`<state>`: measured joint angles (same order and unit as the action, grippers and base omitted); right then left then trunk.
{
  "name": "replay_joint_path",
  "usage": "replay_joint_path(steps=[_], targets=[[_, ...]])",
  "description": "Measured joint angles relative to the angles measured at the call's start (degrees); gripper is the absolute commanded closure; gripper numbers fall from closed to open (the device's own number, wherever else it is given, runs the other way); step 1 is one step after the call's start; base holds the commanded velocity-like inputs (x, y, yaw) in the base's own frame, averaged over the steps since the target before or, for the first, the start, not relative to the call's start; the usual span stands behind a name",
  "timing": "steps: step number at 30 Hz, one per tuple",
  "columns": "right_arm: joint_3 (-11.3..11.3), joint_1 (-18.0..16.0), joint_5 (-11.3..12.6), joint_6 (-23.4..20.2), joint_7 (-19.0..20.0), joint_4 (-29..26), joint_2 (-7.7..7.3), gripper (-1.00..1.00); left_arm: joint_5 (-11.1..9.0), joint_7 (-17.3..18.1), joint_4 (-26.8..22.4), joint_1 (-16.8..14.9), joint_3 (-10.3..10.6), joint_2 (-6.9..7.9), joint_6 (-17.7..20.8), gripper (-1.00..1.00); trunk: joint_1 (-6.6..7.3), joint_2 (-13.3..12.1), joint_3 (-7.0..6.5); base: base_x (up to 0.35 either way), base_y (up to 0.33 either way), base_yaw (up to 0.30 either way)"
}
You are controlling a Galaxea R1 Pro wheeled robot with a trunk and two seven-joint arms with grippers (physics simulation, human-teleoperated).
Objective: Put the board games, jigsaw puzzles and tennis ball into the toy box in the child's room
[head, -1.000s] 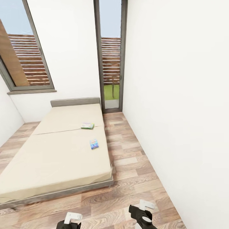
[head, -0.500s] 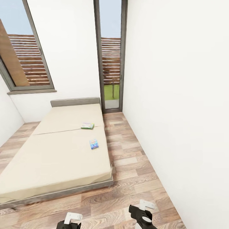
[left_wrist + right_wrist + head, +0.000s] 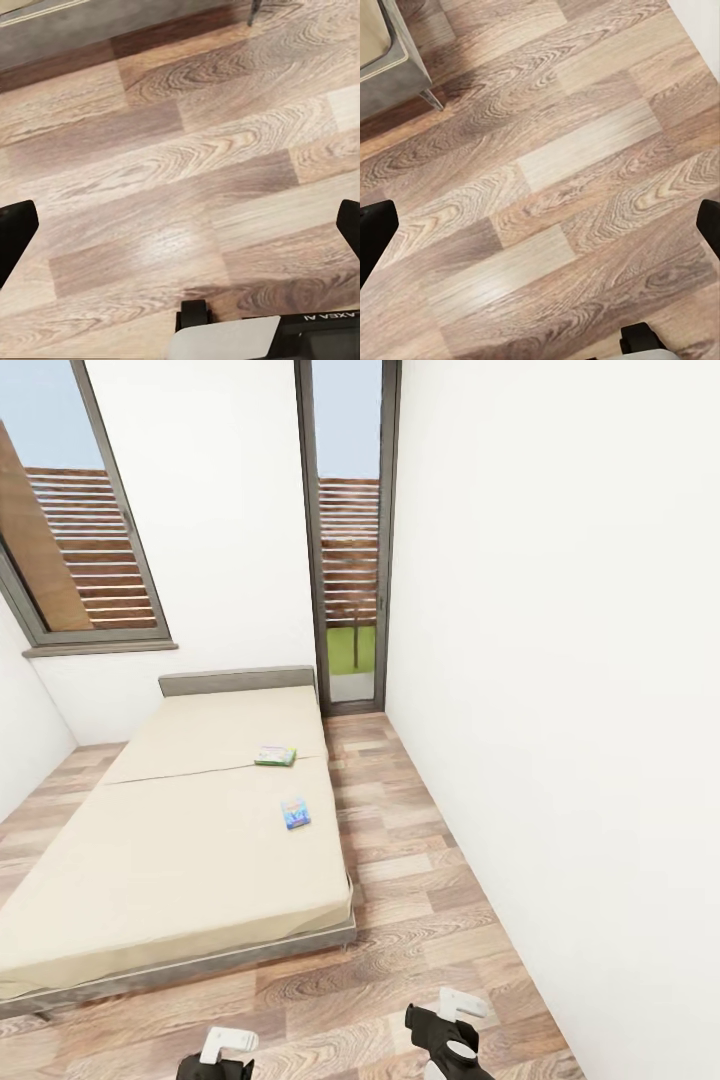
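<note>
Beige bed [image 3: 180, 840], grey frame; green game box [image 3: 275, 756]; blue game box [image 3: 295, 813].

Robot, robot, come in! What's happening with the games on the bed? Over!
Both grippers open, empty, over wood floor. Two board games lying on the bed, untouched. Nothing between.

White walls [image 3: 560, 660] enclose a narrow room. Wood-plank floor [image 3: 400, 920], lower frame. Grey-framed window [image 3: 80, 550] upper left; tall glazed door [image 3: 350, 540] top centre (slatted fence and grass outside). Daylight even, no harsh shadows.
</note>
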<state>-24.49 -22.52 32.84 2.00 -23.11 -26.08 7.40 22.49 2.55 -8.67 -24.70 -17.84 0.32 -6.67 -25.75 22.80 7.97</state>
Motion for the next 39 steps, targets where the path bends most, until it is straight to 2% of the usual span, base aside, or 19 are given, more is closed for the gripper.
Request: replay_joint_path(steps=[3, 6, 9, 12, 13, 14, 15, 17, 19, 21, 23, 24, 26, 28, 30, 32, 35, 39], targets=[[0.00, 0.00, -0.02, -0.01, -0.16, -0.03, 0.01, -1.00, -0.22, 0.19, -0.18, -0.09, -0.26, 0.26, 0.41, -1.00, 0.00, 0.00, 0.00, 0.000, 0.000, 0.000], [0.00, 0.00, -0.03, -0.04, -0.31, -0.28, 0.02, -1.00, -0.47, 1.21, -0.62, -0.56, -0.41, 0.48, 2.54, -1.00, 0.00, 0.00, 0.00, 0.000, 0.000, 0.000], [0.00, 0.00, -0.08, -0.07, -0.39, -0.46, 0.02, -1.00, -0.58, 4.10, -2.51, -0.93, -0.50, 0.93, 6.15, -1.00, 0.00, 0.00, 0.00, 0.000, 0.000, 0.000], [-0.03, 0.00, -0.15, -0.11, -0.43, -0.67, 0.03, -1.00, -0.42, 9.21, -6.96, -1.10, -0.55, 1.51, 11.37, -1.00, 0.00, 0.00, -0.01, 0.000, 0.000, 0.000], [-0.02, 0.00, -0.16, -0.17, -0.44, -0.74, 0.03, -1.00, -0.50, 12.32, -9.92, -1.14, -0.57, 1.66, 14.93, -1.00, 0.00, 0.00, -0.01, 0.000, 0.000, 0.000], [-0.01, 0.00, -0.17, -0.22, -0.45, -0.76, 0.03, -1.00, -0.49, 13.95, -11.69, -1.13, -0.57, 1.72, 16.97, -1.00, 0.00, 0.00, -0.01, 0.000, 0.000, 0.000], [-0.01, 0.00, -0.19, -0.30, -0.42, -0.82, 0.03, -1.00, -0.58, 16.92, -15.27, -1.14, -0.59, 1.83, 20.94, -1.00, 0.00, 0.00, -0.01, 0.000, 0.000, 0.000], [0.00, -0.03, -0.18, -0.39, -0.38, -0.99, 0.03, -1.00, -0.66, 19.70, -19.40, -1.11, -0.59, 1.95, 25.00, -1.00, 0.00, 0.00, -0.01, 0.000, 0.000, 0.000], [0.01, -0.04, -0.13, -1.09, -0.34, -1.98, 0.09, -1.00, -0.74, 24.57, -27.69, -1.12, -0.75, 2.09, 32.44, -1.00, 0.00, 0.00, -0.02, 0.000, 0.000, 0.000], [0.00, -0.13, 0.05, -2.93, -0.34, -3.08, 0.12, -1.00, -0.76, 27.61, -33.60, -1.10, -0.80, 2.07, 37.65, -1.00, 0.00, 0.00, -0.02, 0.000, 0.000, 0.000], [-0.05, -0.32, 0.24, -4.91, -0.41, -4.21, 0.15, -1.00, -0.71, 29.23, -37.28, -1.09, -0.84, 2.03, 41.01, -1.00, 0.01, -0.01, -0.01, 0.000, 0.000, 0.000], [-0.08, -0.53, 0.20, -7.45, -0.62, -5.90, 0.17, -1.00, -0.77, 30.36, -40.56, -1.11, -0.87, 2.01, 44.11, -1.00, 0.01, 0.00, -0.02, 0.000, 0.000, 0.000], [-0.10, -1.14, 0.13, -11.64, -1.59, -9.50, 0.25, -1.00, -0.82, 31.36, -45.60, -1.42, -0.91, 1.95, 48.76, -1.00, 0.00, -0.01, -0.03, 0.000, 0.000, 0.000], [-0.09, -1.70, 0.13, -14.38, -3.06, -12.24, 0.35, -1.00, -0.80, 31.70, -48.98, -2.02, -0.91, 1.92, 51.76, -1.00, 0.00, -0.01, -0.02, 0.000, 0.000, 0.000], [-0.09, -2.40, 0.08, -17.66, -6.50, -15.59, 0.48, -1.00, -0.82, 31.98, -52.98, -3.50, -0.90, 1.89, 55.58, -1.00, 0.01, -0.01, -0.02, 0.000, 0.000, 0.000], [-0.10, -2.87, 0.07, -19.17, -9.00, -17.15, 0.56, -1.00, -0.81, 32.10, -54.75, -4.95, -0.89, 1.91, 57.62, -1.00, 0.00, -0.01, -0.02, 0.000, 0.000, 0.000], [-0.16, -5.06, 0.14, -21.53, -13.34, -19.94, 0.60, -1.00, -0.70, 31.95, -56.58, -9.26, -0.93, 2.00, 60.32, -1.00, 0.00, -0.01, -0.03, 0.000, 0.000, 0.000], [-0.20, -6.51, 0.28, -23.99, -14.81, -21.56, 0.62, -1.00, -0.59, 31.66, -56.08, -13.07, -0.93, 2.04, 61.14, -1.00, 0.00, -0.01, -0.02, 0.000, 0.000, 0.000]])
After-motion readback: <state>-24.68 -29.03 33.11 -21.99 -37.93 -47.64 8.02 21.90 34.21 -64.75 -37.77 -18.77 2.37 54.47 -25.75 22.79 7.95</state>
